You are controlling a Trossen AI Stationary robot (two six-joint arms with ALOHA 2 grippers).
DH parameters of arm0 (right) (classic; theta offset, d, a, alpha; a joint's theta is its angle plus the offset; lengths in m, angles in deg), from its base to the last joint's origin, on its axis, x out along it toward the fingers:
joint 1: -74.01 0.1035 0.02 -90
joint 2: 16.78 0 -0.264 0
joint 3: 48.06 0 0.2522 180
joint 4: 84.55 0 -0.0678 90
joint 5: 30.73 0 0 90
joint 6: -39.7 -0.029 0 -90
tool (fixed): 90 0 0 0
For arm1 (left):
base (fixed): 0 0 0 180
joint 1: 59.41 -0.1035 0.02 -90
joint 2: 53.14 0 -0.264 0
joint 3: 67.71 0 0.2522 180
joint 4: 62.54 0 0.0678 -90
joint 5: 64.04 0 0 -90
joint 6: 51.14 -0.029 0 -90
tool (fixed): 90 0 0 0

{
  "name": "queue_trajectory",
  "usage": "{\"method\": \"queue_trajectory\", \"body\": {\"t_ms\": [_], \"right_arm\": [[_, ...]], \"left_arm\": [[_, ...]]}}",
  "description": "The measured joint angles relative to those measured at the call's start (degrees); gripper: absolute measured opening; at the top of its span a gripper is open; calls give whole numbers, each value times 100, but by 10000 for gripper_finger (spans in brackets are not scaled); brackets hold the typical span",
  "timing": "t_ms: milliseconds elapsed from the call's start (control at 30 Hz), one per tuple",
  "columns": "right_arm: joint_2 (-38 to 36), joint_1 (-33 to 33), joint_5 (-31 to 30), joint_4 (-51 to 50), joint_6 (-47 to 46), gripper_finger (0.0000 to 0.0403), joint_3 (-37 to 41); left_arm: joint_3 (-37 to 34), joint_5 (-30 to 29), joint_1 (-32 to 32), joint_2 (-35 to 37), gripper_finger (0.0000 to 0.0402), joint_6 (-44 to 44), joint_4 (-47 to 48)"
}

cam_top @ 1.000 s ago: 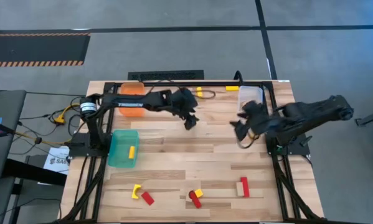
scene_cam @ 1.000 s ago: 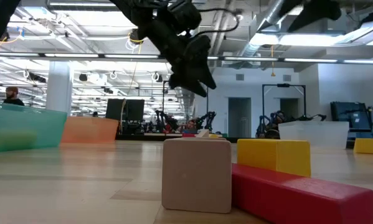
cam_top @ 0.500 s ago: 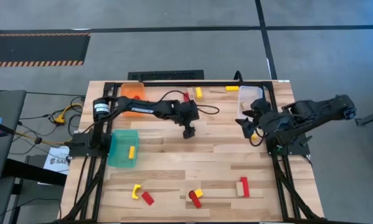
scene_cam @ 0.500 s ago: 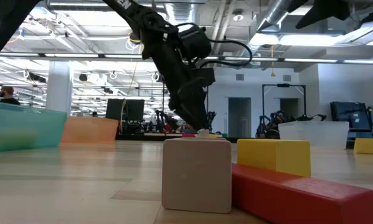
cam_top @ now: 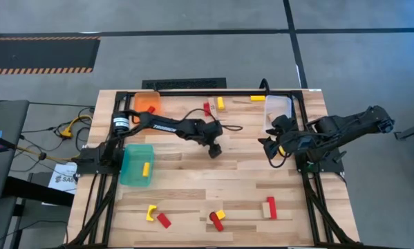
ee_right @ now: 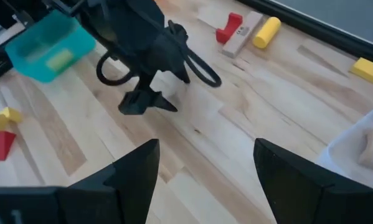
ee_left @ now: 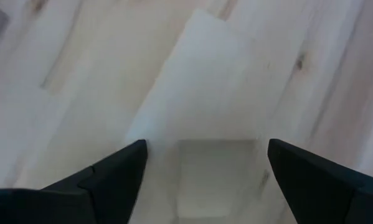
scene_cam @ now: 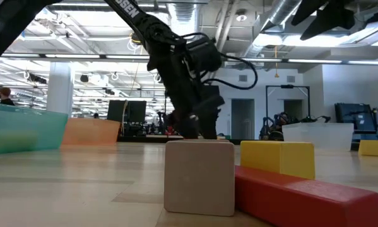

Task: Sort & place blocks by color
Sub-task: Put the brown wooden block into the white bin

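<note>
My left gripper [cam_top: 213, 148] is open and points down at the middle of the table; it also shows in the low view [scene_cam: 195, 129]. In the left wrist view, its two fingers stand on either side of a pale wood block [ee_left: 205, 124] that lies flat on the table. My right gripper [cam_top: 269, 145] is open and empty, above the table near the clear bin [cam_top: 277, 111]. Red and yellow blocks lie near the far edge [cam_top: 213, 106] and along the near edge [cam_top: 215, 219]. The teal bin [cam_top: 137, 164] holds a yellow block.
An orange bin [cam_top: 148, 104] stands at the far left. The clear bin holds a pale block [ee_right: 367, 149]. A yellow bar [cam_top: 257, 98] lies by the far edge. A wood cube [scene_cam: 199, 176], a yellow block [scene_cam: 277, 157] and a red bar [scene_cam: 302, 195] lie close to the low camera.
My left gripper has come down from well above the table to just over its surface, moving a little toward the near edge and turning to point down.
</note>
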Motion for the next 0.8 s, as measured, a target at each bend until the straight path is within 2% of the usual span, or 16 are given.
{"method": "queue_trajectory", "body": {"t_ms": [200, 267, 367, 467, 533, 667, 800], "right_arm": [[-41, 0, -3, 55, 53, 282, -4], [-39, 0, 0, 58, 51, 282, -4], [-42, 9, 4, 56, -13, 282, -4], [-42, 17, 7, 56, -32, 282, -4], [-41, 15, 13, 58, -34, 282, -4], [-42, 15, 59, 81, -36, 282, -4], [-39, 15, 132, 182, -36, 282, -4]], "left_arm": [[-4, -564, 154, -137, 322, 14, -329], [-4, -567, 184, -139, 306, 15, -325], [1, -494, 208, -139, 247, 136, -218], [7, -467, 220, -135, 153, 213, -75], [-9, -247, 214, -36, 93, 199, -25], [-52, 173, 177, 298, 100, 112, -79], [-20, 415, 79, 810, 100, 246, -1018]]}}
